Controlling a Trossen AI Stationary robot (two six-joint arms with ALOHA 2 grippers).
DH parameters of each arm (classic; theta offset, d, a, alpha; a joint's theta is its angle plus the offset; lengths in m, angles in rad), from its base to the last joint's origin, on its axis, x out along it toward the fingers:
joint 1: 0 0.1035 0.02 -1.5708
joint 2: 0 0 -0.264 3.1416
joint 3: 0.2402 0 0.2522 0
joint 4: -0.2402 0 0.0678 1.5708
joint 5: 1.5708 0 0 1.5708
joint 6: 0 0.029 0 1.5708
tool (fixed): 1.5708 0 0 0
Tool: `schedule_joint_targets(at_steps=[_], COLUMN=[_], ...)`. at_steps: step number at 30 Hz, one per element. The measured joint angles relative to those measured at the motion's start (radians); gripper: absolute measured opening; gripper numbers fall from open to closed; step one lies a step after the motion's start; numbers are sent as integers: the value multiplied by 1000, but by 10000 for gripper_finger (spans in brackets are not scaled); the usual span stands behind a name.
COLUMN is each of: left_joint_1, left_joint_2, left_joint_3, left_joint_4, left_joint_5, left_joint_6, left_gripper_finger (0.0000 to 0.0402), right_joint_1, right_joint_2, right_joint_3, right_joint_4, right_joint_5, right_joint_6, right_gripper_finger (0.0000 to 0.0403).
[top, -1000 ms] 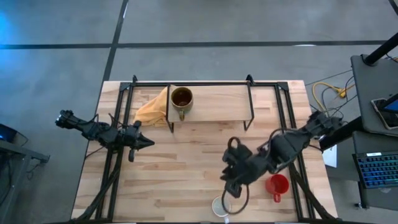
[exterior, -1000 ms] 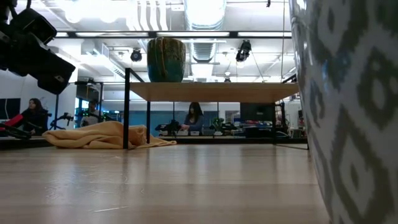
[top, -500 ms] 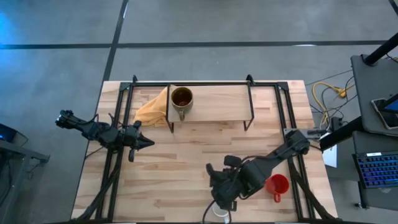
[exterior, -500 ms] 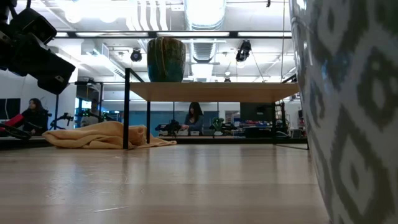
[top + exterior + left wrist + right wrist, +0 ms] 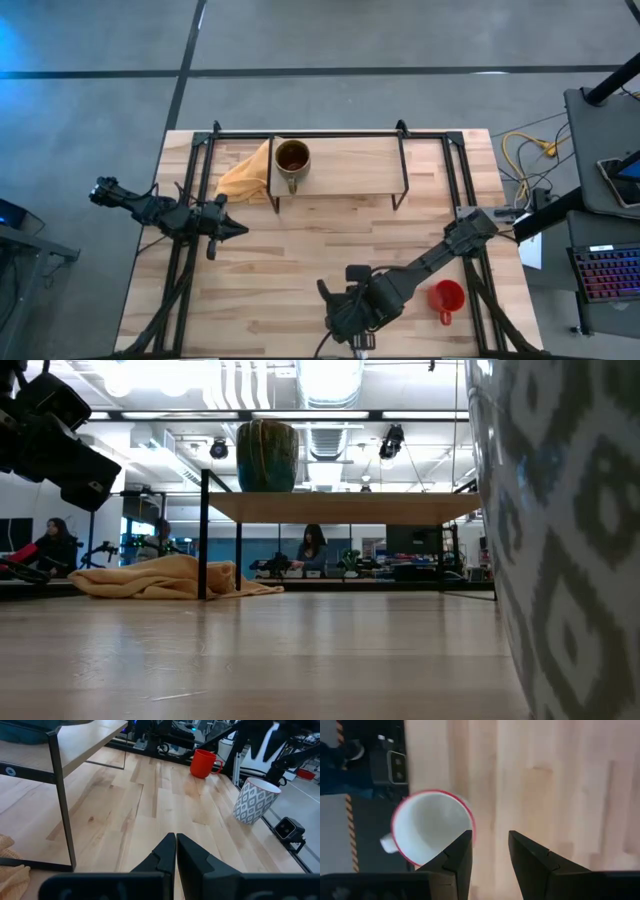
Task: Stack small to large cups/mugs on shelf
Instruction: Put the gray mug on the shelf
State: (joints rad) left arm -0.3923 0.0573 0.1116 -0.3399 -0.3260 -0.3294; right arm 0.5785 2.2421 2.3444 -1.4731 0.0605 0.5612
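Note:
The white mug (image 5: 432,827), with a red rim and a grey pattern on its wall (image 5: 255,800), stands upright at the table's near edge; it fills the right of the low view (image 5: 570,540). My right gripper (image 5: 490,851) hangs open above it, pointing down, one finger over the rim's edge and the other over bare table; in the high view the right gripper (image 5: 352,325) hides the mug. The red mug (image 5: 446,298) stands to its right. The olive mug (image 5: 292,160) stands on the shelf (image 5: 345,165). My left gripper (image 5: 240,229) waits shut at the table's left.
A yellow cloth (image 5: 245,178) lies crumpled by the shelf's left legs. Black frame rails (image 5: 450,170) run along the table's sides and far edge. A small black camera (image 5: 395,767) sits just beyond the near edge by the white mug. People sit in the room beyond (image 5: 312,550).
My right gripper has swung from the table's middle right toward the near edge and to the left, ending above the white mug, which it now covers in the high view. The mugs and my left arm have kept still.

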Motion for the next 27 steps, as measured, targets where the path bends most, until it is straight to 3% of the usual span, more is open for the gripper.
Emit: schedule_joint_targets(at_steps=[7,18,27], left_joint_1=[0,0,0], left_joint_2=[0,-1,0], left_joint_3=[0,0,0], left_joint_4=[1,2,2], left_joint_5=[0,0,0], left_joint_6=[0,0,0], left_gripper_finger=[0,0,0], right_joint_1=[8,12,3], right_joint_2=[33,85,83], right_joint_3=[1,0,-16], right_joint_4=[60,71,73], right_joint_5=[-87,-83,-8], right_joint_6=[-16,-58,-76], right_gripper_finger=[121,121,121])
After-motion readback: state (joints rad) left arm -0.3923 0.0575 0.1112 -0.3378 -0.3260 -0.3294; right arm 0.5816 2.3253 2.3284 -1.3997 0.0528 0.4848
